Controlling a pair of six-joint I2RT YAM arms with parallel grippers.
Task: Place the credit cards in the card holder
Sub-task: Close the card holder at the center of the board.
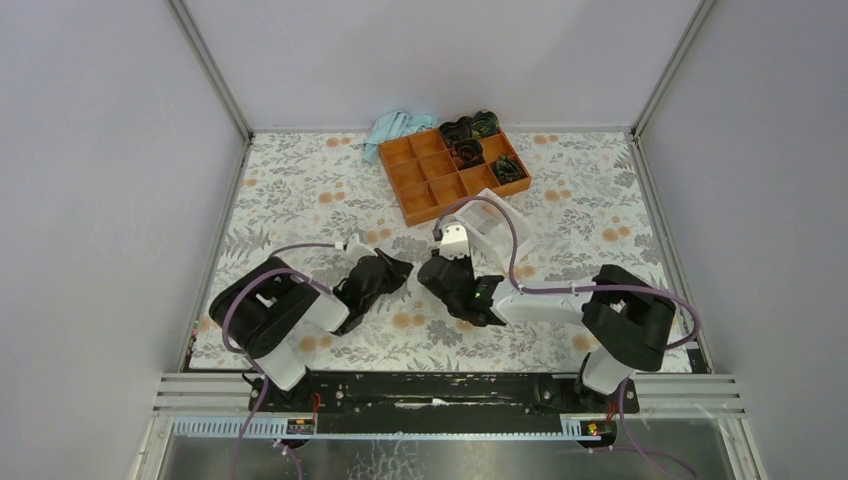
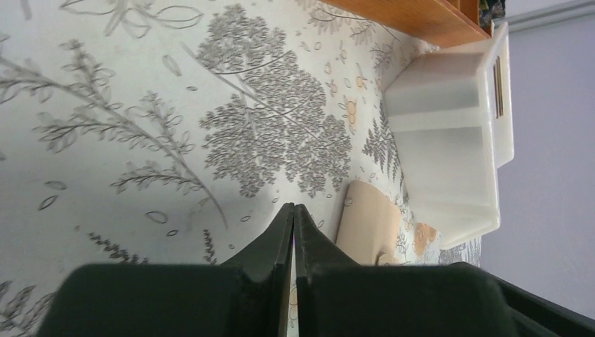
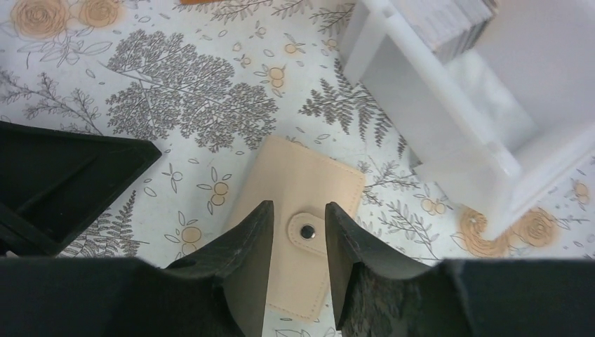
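The card holder is a tan wallet lying flat and closed on the flowered cloth, its snap tab fastened. My right gripper hovers over it, open, one finger on each side of the tab, holding nothing. In the top view the right gripper hides the wallet. My left gripper is shut and empty, low over the cloth, with the card holder just to its right. The credit cards appear only as a stack of thin edges standing in a white rack.
An orange compartment tray with dark items in its right cells lies at the back, a light blue cloth behind it. The white rack stands just beyond the right gripper. The left gripper sits close to the right one.
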